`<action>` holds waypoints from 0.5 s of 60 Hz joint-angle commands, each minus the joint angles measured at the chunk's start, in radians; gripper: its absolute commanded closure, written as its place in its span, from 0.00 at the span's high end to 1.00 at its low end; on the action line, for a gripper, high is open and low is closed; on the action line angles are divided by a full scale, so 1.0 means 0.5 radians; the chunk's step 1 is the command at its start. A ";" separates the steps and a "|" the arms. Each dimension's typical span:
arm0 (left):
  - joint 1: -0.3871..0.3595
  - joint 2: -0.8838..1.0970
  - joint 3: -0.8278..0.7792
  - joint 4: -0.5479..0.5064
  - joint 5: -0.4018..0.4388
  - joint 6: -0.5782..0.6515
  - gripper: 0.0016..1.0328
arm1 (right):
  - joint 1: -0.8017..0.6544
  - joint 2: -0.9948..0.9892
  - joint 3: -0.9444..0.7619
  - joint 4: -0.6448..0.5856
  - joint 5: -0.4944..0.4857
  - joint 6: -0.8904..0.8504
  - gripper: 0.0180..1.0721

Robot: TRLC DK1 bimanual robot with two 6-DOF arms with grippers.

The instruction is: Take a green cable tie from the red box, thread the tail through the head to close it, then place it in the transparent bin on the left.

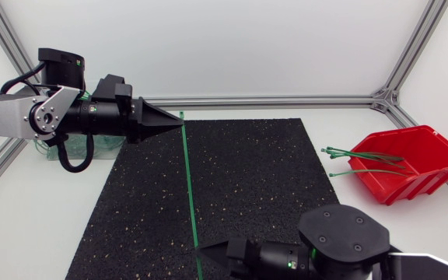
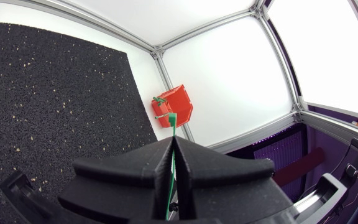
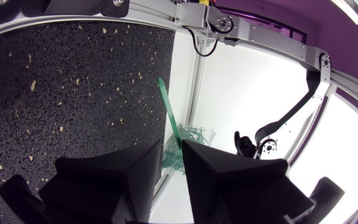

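A green cable tie (image 1: 189, 187) stretches straight across the black mat between my two grippers. My left gripper (image 1: 179, 118) is shut on its far end; in the left wrist view the strip (image 2: 171, 167) is pinched between the closed fingers (image 2: 174, 142), its tip pointing toward the red box (image 2: 174, 107). My right gripper (image 1: 202, 253) is at the mat's near edge. Its fingers (image 3: 173, 152) stand apart on either side of the tie (image 3: 169, 112), with a gap showing. The red box (image 1: 404, 165) at the right holds several green ties (image 1: 360, 159).
The transparent bin (image 3: 196, 135), with green ties in it, stands off the mat's left edge, partly hidden behind my left arm (image 1: 29, 113). The black mat (image 1: 247, 179) covers the table's middle. Aluminium frame rails (image 1: 286, 101) run along the back.
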 commanded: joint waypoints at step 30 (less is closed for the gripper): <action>-0.044 0.004 0.037 -0.035 0.012 0.016 0.04 | 0.062 -0.018 -0.030 0.035 0.041 -0.013 0.05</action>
